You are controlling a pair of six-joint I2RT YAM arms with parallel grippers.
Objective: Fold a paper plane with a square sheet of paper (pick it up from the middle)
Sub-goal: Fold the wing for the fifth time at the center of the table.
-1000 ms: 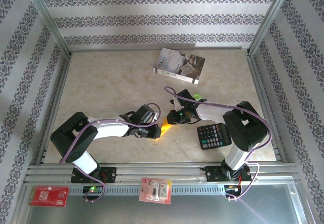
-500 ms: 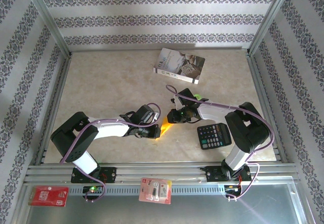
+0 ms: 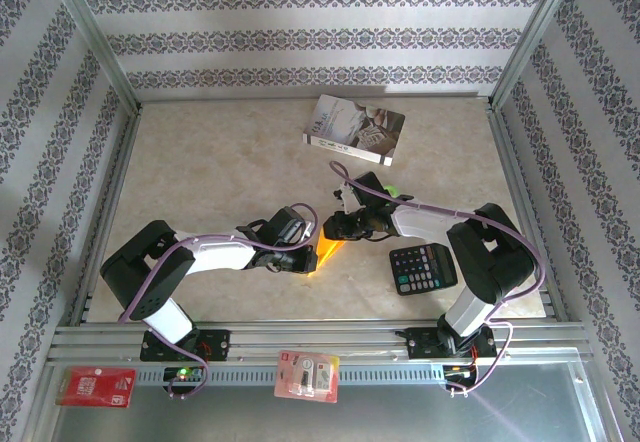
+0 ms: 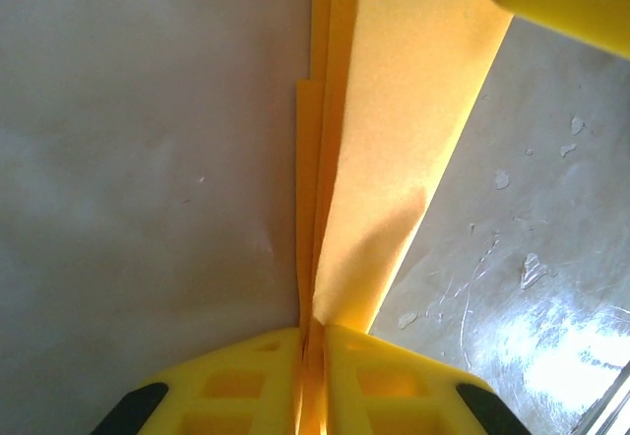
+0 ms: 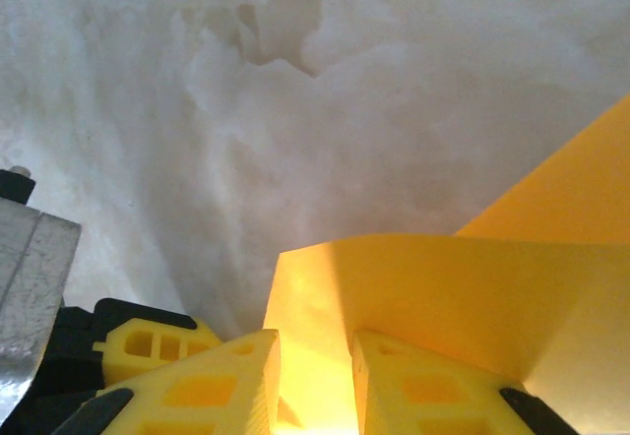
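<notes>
Walls [image 3: 300,37]: striped floral-band wallpaper; beige marbled tabletop [image 3: 220,162]; aluminium frame rails [image 3: 330,340]; bright overhead glare.

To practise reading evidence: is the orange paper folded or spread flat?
Folded: the paper shows stacked layers and a crease, pinched in the left gripper.

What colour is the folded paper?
Plain orange-yellow. The paper shows best in the left wrist view.

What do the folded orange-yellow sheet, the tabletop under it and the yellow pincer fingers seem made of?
Folded orange-yellow sheet: thin matte paper, judging by sharp creases and stacked edges. Beige tabletop: hard and glossy, marble-look, maybe laminate or stone; it shows glare and fine scratches. Yellow pincer fingers: probably moulded plastic, smooth with cut-out pockets.
</notes>
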